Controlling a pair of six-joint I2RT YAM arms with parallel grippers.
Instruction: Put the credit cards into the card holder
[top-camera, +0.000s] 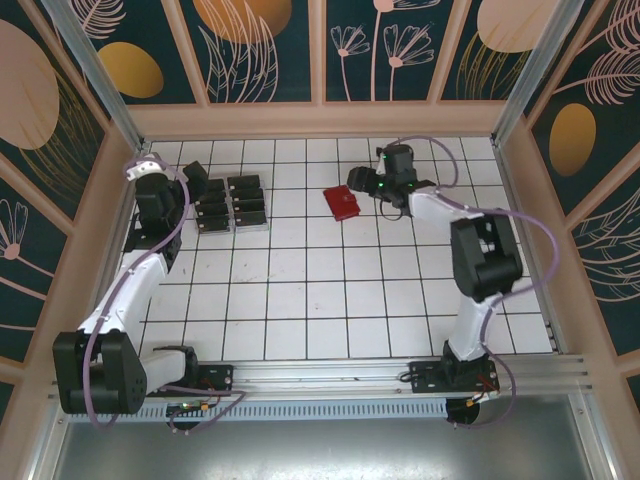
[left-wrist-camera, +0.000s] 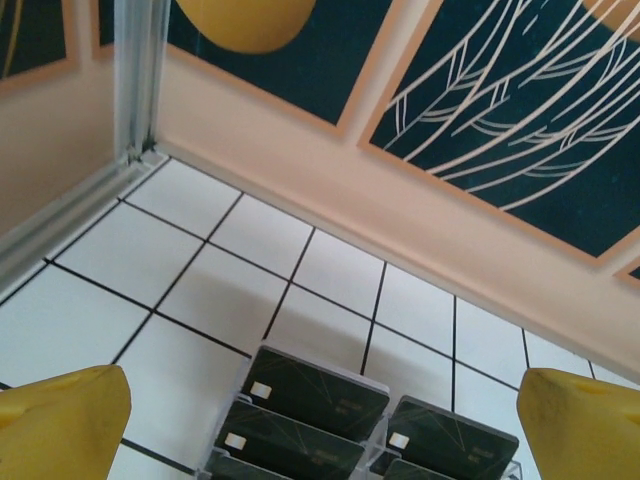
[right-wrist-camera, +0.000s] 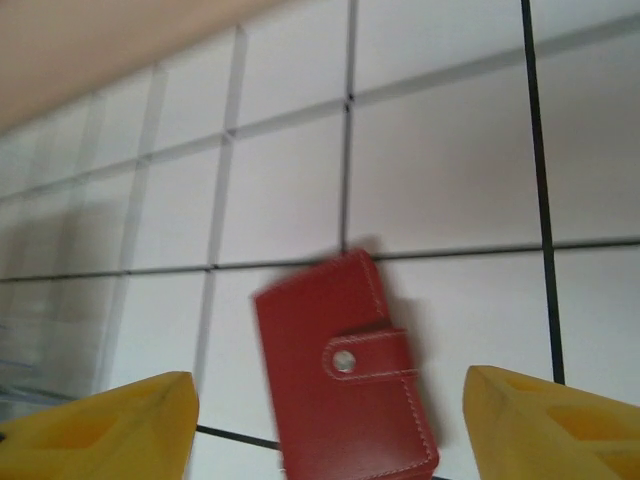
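Several black credit cards (top-camera: 230, 203) stand in rows in a clear plastic rack (left-wrist-camera: 378, 432) at the back left of the tiled floor. In the left wrist view the nearest cards (left-wrist-camera: 315, 390) show pale chips. My left gripper (top-camera: 196, 180) hovers just left of the rack; the left gripper (left-wrist-camera: 320, 430) is open, its yellow fingertips (left-wrist-camera: 60, 425) wide apart, well higher than the cards. The red card holder (top-camera: 342, 203) lies flat and closed by a snap strap. My right gripper (top-camera: 364, 183) is beside it on the right. The right gripper (right-wrist-camera: 325, 425) is open, hovering above and to the right of the card holder (right-wrist-camera: 345, 380) without touching it.
Peach walls with dark leaf panels (top-camera: 320, 50) close the floor at the back and on both sides. An aluminium post (left-wrist-camera: 140, 80) stands in the back left corner. White tiles (top-camera: 330, 300) stretch between the card holder and the arm bases.
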